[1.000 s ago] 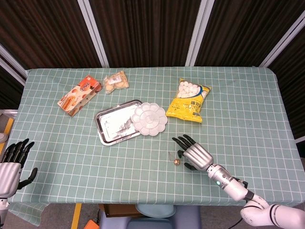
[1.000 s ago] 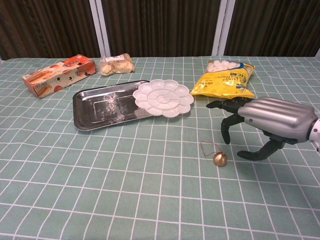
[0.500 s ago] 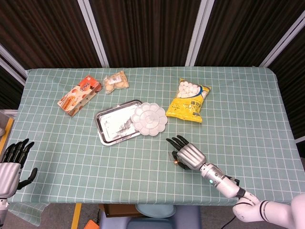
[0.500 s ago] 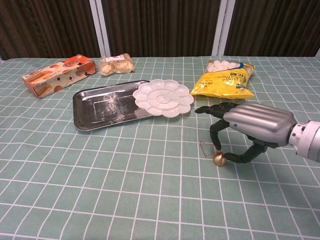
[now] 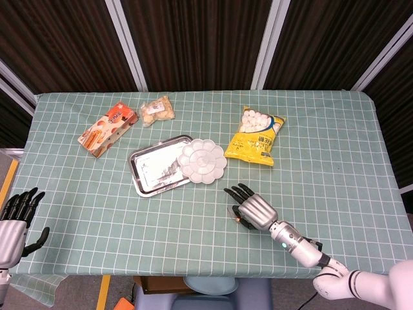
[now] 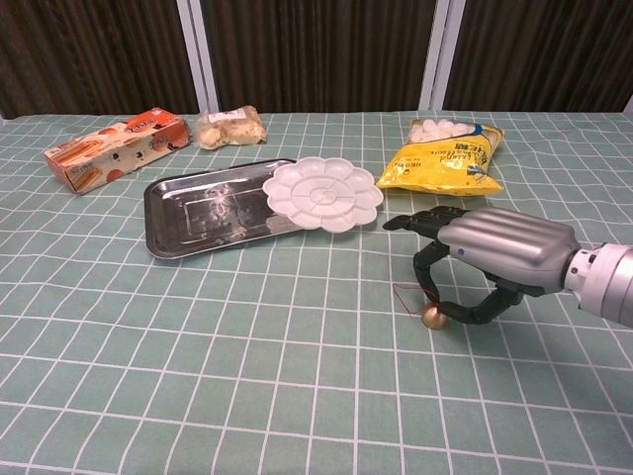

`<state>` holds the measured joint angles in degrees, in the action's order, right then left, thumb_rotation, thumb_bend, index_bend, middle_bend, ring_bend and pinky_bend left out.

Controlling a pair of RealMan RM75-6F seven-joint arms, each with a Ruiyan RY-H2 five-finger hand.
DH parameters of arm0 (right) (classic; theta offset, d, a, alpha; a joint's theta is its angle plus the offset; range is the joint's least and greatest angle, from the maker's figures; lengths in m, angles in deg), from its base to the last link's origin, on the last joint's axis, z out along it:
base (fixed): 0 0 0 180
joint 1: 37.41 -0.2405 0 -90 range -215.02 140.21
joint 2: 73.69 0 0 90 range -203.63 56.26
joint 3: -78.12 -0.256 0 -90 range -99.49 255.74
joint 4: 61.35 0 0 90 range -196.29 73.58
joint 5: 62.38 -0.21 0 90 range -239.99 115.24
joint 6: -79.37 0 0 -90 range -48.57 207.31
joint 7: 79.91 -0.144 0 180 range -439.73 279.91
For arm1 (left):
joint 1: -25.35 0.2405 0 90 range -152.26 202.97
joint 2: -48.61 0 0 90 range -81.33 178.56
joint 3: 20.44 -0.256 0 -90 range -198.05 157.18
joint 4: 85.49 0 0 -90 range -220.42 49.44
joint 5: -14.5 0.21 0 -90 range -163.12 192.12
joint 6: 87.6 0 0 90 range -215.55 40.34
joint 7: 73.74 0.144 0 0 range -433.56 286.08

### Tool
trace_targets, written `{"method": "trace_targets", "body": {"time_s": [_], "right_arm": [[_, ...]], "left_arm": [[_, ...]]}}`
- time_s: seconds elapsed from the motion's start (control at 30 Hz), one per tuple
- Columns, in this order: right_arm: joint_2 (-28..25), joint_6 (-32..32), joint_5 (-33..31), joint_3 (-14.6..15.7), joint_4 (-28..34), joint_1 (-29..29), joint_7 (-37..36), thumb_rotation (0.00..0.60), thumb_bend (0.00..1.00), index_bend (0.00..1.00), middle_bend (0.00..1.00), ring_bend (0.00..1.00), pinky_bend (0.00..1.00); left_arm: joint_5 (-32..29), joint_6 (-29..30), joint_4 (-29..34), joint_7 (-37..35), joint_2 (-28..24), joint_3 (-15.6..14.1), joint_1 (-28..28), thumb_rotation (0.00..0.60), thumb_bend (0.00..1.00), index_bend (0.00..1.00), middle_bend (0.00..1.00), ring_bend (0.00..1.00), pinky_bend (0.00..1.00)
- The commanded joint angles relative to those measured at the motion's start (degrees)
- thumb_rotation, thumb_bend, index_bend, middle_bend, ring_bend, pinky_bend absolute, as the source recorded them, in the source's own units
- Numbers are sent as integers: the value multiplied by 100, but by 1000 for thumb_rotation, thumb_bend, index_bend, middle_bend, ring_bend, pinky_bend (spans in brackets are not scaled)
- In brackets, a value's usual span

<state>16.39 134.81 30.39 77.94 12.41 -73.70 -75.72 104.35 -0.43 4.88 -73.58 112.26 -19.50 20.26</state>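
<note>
Bell (image 6: 432, 316), small and brass-coloured with a thin loop of red cord, lies on the green checked tablecloth (image 6: 247, 396) directly under the right hand (image 6: 492, 250). That hand arches over it, fingertips and thumb coming down on either side and touching or nearly touching it. The pictures do not settle whether the pinch has closed, and the bell looks not yet lifted, so I judge the grasp only begun. In the head view the hand (image 5: 253, 209) all but hides the bell. Farther off lie a white flower-shaped palette (image 6: 323, 193) overlapping a steel tray (image 6: 188, 213), and a yellow snack bag (image 6: 445, 163) behind. The left hand (image 5: 14, 223) hangs at the table's near left edge, fingers spread, holding nothing.
</note>
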Motion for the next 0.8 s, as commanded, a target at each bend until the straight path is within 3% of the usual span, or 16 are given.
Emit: {"method": "trace_targets", "body": {"time_s": [0.03, 0.4, 0.57, 0.73, 0.8], "right_arm": [[10, 6, -8, 11, -16, -11, 2, 600, 504, 702, 131, 0, 0], [-1, 231, 18, 46, -32, 18, -35, 600, 558, 798, 164, 0, 0], [-59, 456, -36, -142, 164, 0, -213, 600, 560, 807, 178, 0, 0], [82, 290, -175, -441, 181, -278, -251, 600, 560, 811, 186, 0, 0], [-47, 304, -229, -397, 212, -216, -199, 600, 562, 813, 185, 0, 0]], "left_arm": [[4, 12, 0, -3, -2, 0, 6, 600, 404, 0, 0, 0, 71], [-1, 28, -12, -26, -5, 11, 13, 600, 405, 0, 0, 0, 71], [8, 61, -17, -38, -14, 21, 21, 600, 404, 0, 0, 0, 71], [-59, 53, -44, 24, 9, 58, 19, 600, 404, 0, 0, 0, 71], [-37, 52, -35, 35, 8, 43, 21, 600, 404, 0, 0, 0, 71]]}}
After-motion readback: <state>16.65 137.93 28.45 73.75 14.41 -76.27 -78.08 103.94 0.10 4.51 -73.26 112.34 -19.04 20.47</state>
